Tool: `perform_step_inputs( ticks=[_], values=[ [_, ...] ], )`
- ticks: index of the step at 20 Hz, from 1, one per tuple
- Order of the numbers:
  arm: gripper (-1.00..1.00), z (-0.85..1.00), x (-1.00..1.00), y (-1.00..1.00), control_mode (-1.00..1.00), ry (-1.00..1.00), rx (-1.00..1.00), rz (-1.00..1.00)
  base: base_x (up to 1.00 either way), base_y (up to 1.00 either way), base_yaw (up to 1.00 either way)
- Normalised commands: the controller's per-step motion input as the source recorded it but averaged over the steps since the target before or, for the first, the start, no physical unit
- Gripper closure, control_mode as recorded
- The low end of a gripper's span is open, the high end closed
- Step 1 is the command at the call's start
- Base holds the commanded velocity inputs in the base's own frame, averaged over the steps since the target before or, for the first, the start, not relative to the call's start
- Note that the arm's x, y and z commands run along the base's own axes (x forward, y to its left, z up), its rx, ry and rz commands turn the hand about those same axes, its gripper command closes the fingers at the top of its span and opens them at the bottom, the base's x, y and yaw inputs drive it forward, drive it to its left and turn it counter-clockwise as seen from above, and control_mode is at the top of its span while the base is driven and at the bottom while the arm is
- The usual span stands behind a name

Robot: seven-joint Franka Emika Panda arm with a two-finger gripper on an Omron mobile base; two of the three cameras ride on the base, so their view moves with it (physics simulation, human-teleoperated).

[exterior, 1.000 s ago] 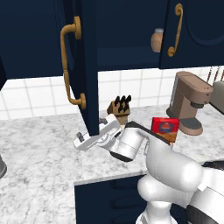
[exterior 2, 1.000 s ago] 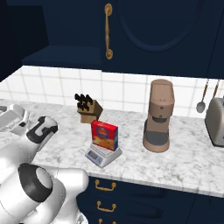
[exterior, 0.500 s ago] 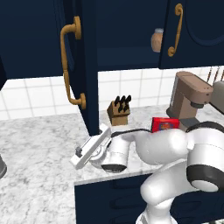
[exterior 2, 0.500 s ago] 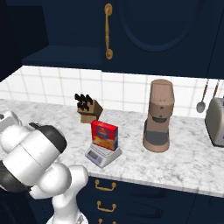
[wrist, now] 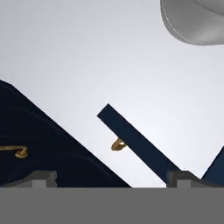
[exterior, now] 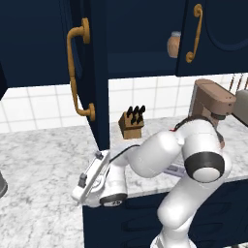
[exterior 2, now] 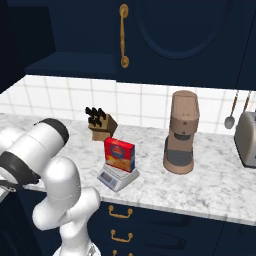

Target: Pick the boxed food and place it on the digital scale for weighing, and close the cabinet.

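The boxed food (exterior 2: 119, 154), red-fronted, stands upright on the small silver digital scale (exterior 2: 118, 177) near the counter's front edge. My gripper (exterior: 88, 173) is low at the counter's front edge, far left of the box and just below the open door (exterior: 94, 97) of the navy cabinet. It looks up at that door's lower edge (wrist: 135, 142) and a brass handle (wrist: 117, 144). The gripper (wrist: 112, 177) is open, with its fingertips (wrist: 41, 177) wide apart and nothing between them. The cabinet's right door (exterior 2: 165, 35) is closed.
A knife block (exterior 2: 101, 125) stands behind the scale, and a brown coffee machine (exterior 2: 181, 132) is to its right. A toaster (exterior 2: 247, 137) is at the far right. A tan jar (exterior: 173, 44) sits on the open cabinet shelf. My bent arm (exterior: 193, 150) covers the scale area in the left base view.
The arm has swung down and to the left, carrying the hand from above the counter to its front edge under the open door. The box has stayed on the scale.
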Motion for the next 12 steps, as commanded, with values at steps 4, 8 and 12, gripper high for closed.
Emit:
perform_step_inputs(
  ticks=[4, 8, 12],
  values=[
    [-1.0, 0.71, -0.16, 0.0, -1.0, 0.42, 0.13, 0.0, 0.0, 0.0, 0.0],
    [-1.0, 0.56, 0.0, 0.0, -1.0, 0.8, -0.07, 0.0, 0.0, 0.0, 0.0],
    [-1.0, 0.41, 0.0, -0.58, -1.0, 0.92, 0.09, 0.0, 0.0, 0.0, 0.0]
  ],
)
